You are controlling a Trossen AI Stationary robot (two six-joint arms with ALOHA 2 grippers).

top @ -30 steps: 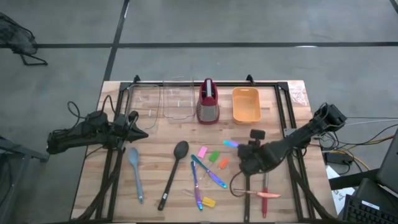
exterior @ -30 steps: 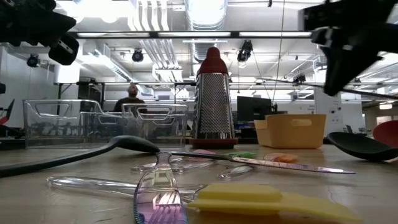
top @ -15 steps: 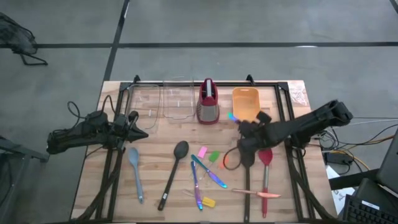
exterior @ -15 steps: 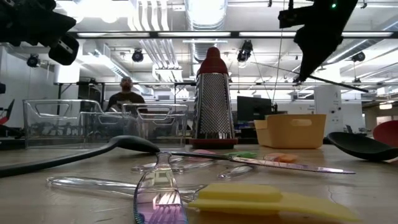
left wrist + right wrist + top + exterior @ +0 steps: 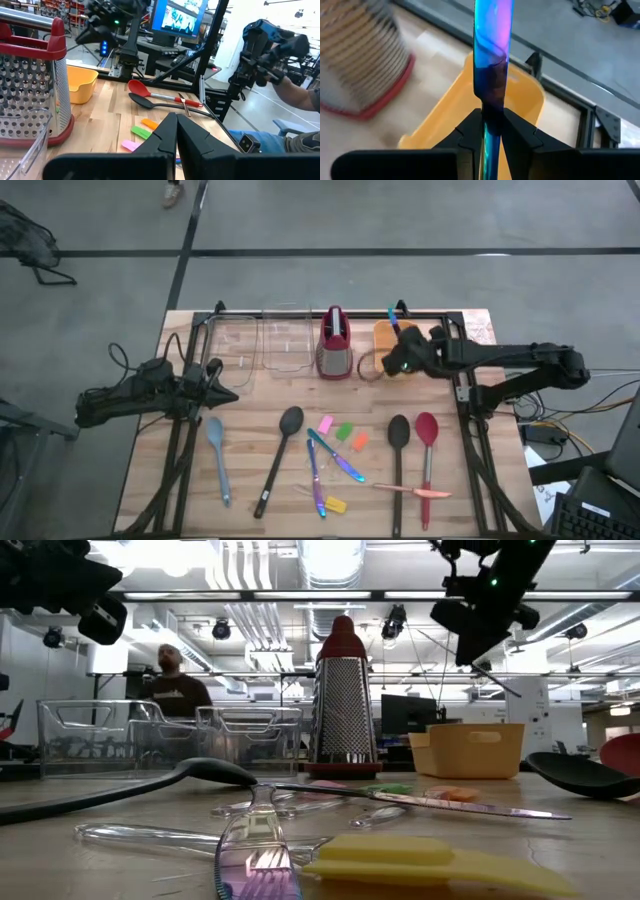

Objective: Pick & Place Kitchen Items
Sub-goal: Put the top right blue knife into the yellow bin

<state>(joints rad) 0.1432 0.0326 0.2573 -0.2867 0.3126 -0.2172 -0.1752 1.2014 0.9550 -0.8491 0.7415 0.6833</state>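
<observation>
My right gripper is up over the orange bin at the far edge, shut on an iridescent piece of cutlery. My left gripper waits at the table's left, shut and touching nothing. Flat on the wood lie a grey-blue spoon, two black spoons, a red spoon, thin coloured cutlery and small clear-handled utensils with pink, green, orange and yellow heads. My right gripper pinches the iridescent cutlery between its two fingers at the narrow neck, just below its wide flat part. The fingers come from the table's right, slanting down, and lie along the piece. It sticks out past the fingertips toward the far edge, clear above the orange bin.
A red-and-grey grater stands upright just left of the orange bin, with two clear bins farther left. A black frame rail runs along the right side. A person stands beyond the table.
My right gripper has risen from the near-right part of the table and swung toward the far edge until it is over the orange bin, rolling as it went and carrying the iridescent cutlery. The second black spoon, hidden under the arm before, now shows.
</observation>
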